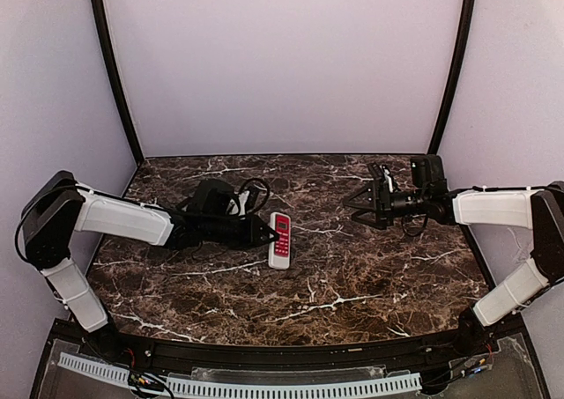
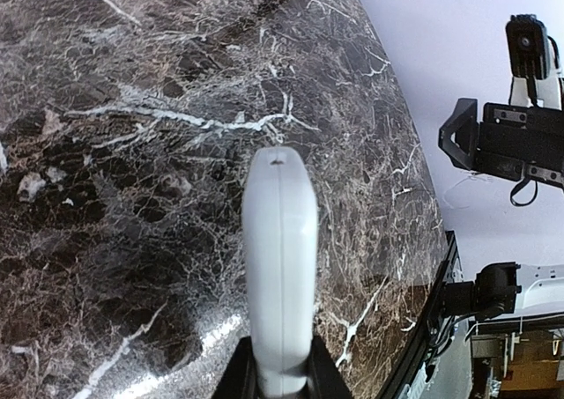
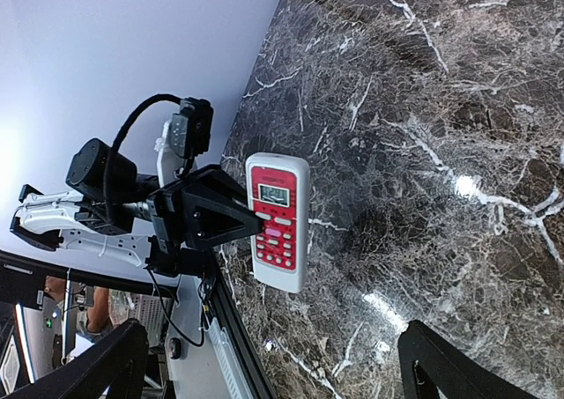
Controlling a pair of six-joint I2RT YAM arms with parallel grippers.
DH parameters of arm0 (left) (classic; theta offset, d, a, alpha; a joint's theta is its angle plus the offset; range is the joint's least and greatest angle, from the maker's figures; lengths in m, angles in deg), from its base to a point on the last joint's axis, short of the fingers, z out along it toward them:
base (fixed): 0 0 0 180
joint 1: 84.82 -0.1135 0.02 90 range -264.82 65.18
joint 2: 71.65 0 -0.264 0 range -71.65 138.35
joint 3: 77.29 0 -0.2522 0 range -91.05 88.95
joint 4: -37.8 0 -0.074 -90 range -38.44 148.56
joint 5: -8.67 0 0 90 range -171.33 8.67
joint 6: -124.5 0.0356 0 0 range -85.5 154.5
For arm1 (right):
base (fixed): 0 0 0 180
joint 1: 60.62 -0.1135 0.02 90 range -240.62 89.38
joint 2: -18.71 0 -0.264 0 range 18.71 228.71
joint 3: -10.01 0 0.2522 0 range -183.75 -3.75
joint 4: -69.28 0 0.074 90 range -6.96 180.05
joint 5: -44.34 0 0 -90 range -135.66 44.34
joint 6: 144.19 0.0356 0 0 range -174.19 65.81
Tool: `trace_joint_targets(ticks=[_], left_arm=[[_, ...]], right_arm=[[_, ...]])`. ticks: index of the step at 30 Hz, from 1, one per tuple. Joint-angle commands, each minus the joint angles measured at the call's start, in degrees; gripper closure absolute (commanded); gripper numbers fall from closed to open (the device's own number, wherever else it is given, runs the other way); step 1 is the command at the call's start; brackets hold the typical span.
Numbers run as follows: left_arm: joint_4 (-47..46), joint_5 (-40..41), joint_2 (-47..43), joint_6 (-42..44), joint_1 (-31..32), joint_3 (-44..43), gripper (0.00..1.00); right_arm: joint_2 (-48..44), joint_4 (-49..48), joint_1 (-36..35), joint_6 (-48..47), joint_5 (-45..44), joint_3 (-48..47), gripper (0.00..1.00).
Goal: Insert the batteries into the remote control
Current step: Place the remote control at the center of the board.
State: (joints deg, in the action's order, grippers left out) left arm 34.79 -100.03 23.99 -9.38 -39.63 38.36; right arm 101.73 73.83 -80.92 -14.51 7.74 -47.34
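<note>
White remote control [image 1: 280, 240], red-fronted

White, red-fronted remote control [image 1: 281, 244] in left hand [image 1: 270, 233]

The remote control [image 1: 280, 239] is near mid-desk, red front facing up, its long axis running roughly front to back. The left gripper [image 1: 268, 233] meets its left edge and appears to pinch it, though the fingertips blur together. The right gripper [image 1: 363, 203] hovers well to the right, spread wide, over the dark marble desk [image 1: 352, 284].
</note>
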Motion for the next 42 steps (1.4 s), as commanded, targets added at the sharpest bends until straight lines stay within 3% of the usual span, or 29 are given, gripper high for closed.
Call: trace_joint_targets(ticks=[1, 11, 18, 20, 23, 25, 37, 39, 42], left_arm=[[-5.81, -3.17, 2.35, -4.84, -0.53, 0.74, 1.00], [-8.57, -7.49, 8.34, -7.70, -2.13, 1.22, 0.99], [-3.97, -8.57, 10.76, -6.06, -3.19, -0.09, 0.91], [-1.90, -8.34, 10.89, -5.27, -3.38, -0.64, 0.84], [1.78, -7.57, 10.73, -3.86, -3.66, -1.31, 0.65], [4.02, -6.62, 10.44, -2.71, -3.83, -1.67, 0.58], [20.68, 0.85, 7.65, 7.24, -3.99, -6.91, 0.35], [23.67, 2.58, 6.57, 10.27, -3.97, -8.17, 0.28], [28.55, 5.55, 3.45, 14.69, -4.06, -10.12, 0.04]], right_arm=[[0.37, -2.18, 0.28, -0.13, 0.99, 0.69, 0.01], [1.41, -2.39, 0.26, 0.22, 1.00, 0.57, 0.01], [2.14, -2.32, 0.21, 0.31, 1.25, 0.10, 0.01], [2.06, -2.11, 0.18, 0.23, 0.95, 0.09, 0.01], [2.41, -1.22, 0.20, -0.22, 0.50, -0.36, 0.01], [2.58, -0.74, 0.21, -0.30, 0.22, -0.65, 0.01], [1.08, -0.21, -0.52, -0.93, -1.56, 0.42, 0.01], [0.43, 1.39, -0.61, -2.61, -2.55, -0.15, 0.01], [-0.71, 4.71, -0.63, -6.47, -4.74, -1.75, 0.01]])
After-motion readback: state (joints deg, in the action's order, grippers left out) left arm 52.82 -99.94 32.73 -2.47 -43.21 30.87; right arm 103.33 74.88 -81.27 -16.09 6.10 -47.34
